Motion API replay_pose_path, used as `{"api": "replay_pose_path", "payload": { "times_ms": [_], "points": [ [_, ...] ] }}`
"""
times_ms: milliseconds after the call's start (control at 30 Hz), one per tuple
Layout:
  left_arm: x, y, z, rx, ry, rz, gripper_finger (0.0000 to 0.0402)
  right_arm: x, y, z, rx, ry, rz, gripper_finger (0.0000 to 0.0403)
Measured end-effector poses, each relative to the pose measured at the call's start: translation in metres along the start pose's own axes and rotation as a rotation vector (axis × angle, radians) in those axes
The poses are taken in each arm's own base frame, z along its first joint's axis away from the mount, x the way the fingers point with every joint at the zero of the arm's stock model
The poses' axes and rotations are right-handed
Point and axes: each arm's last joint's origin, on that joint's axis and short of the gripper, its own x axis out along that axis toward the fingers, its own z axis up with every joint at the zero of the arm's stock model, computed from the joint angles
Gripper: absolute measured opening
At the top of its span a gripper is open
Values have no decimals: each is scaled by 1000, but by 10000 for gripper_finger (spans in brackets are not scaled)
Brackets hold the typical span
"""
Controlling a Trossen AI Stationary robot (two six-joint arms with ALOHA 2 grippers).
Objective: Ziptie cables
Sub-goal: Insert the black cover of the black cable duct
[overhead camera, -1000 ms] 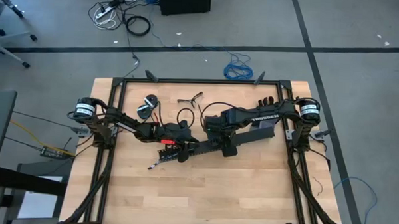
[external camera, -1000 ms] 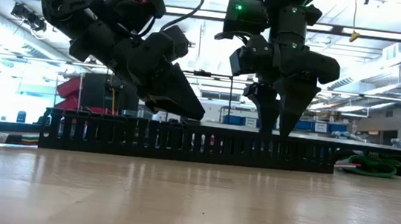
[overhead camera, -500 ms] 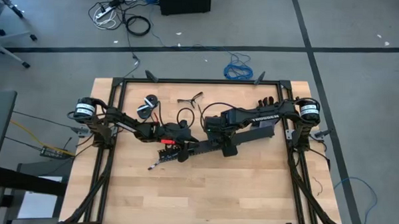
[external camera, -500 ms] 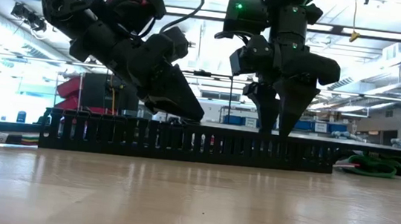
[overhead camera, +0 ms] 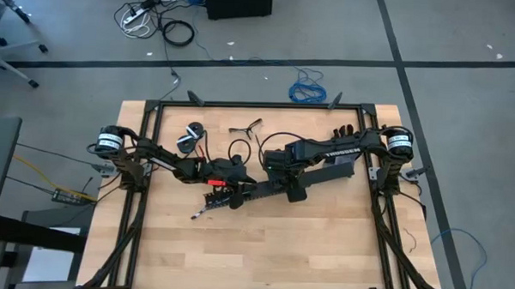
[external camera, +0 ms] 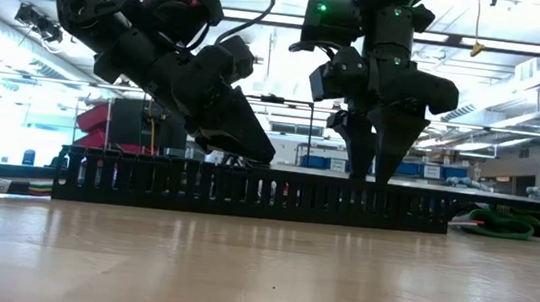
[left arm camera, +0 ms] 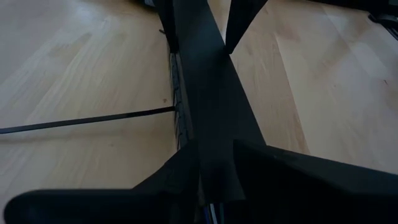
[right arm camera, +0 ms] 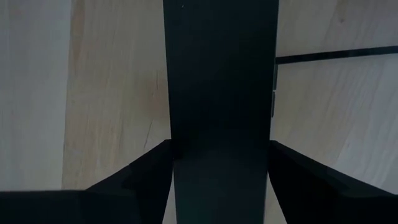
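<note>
Looking down from above, I see both arms meeting at the middle of the frame over a long black slotted strip (overhead camera: 264,189) lying diagonally on the pale wood-grain surface (overhead camera: 262,248). In the low view that strip (external camera: 256,192) shows as a comb-like wall of narrow upright slots. My left gripper (overhead camera: 232,193) sits on its lower-left end; in the left wrist view the smooth matte cover of the strip (left arm camera: 208,106) runs beneath the jaws, which stand narrowly apart over its top. My right gripper (external camera: 374,167) points straight down onto the strip farther right, and in the right wrist view its jaws straddle the flat black band (right arm camera: 221,93), set wide, touching or nearly touching its edges; I cannot tell if they press. One thin black ziptie (left arm camera: 87,120) lies flat on the wood, its end meeting the strip's side. Bundled wires, I cannot pick out.
</note>
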Motion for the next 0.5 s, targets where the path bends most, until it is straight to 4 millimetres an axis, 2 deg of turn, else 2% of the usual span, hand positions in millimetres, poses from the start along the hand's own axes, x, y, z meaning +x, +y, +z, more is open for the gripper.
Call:
{"api": "replay_pose_path", "payload": {
  "times_ms": [267, 500],
  "points": [
    [0, 0, 0, 0, 0, 0, 92, 0, 0, 0, -2, -5, -4, 239],
    [0, 0, 0, 0, 0, 0, 92, 0, 0, 3, 0, -24, -15, 257]
  ]
}}
